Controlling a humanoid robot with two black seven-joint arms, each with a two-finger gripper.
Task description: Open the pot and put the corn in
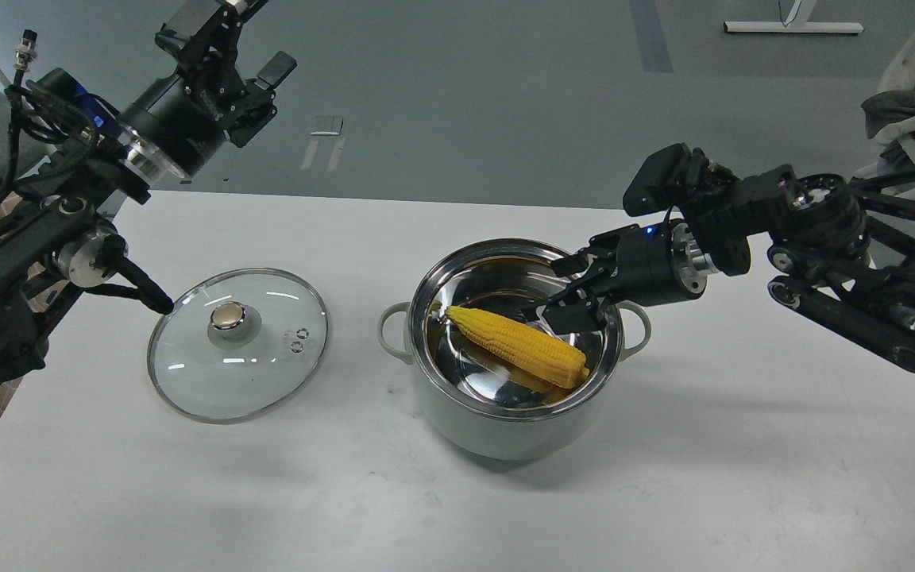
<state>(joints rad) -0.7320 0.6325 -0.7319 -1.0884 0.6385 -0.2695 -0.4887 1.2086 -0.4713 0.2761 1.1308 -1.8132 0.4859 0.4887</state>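
The pale grey-green pot (505, 425) stands open in the middle of the white table. The yellow corn cob (517, 346) lies inside it on the steel bottom, thick end to the right. My right gripper (565, 294) is open and empty, just above the pot's right rim, a little above the corn and apart from it. My left gripper (239, 40) is open and empty, raised high at the far left, well away from the pot. The glass lid (238, 343) with its metal knob lies flat on the table left of the pot.
The white table (743, 477) has bare room in front and to the right of the pot. My left arm's elbow (84, 262) hangs near the lid's left edge. Beyond the table is grey floor, with a chair (914, 119) at the far right.
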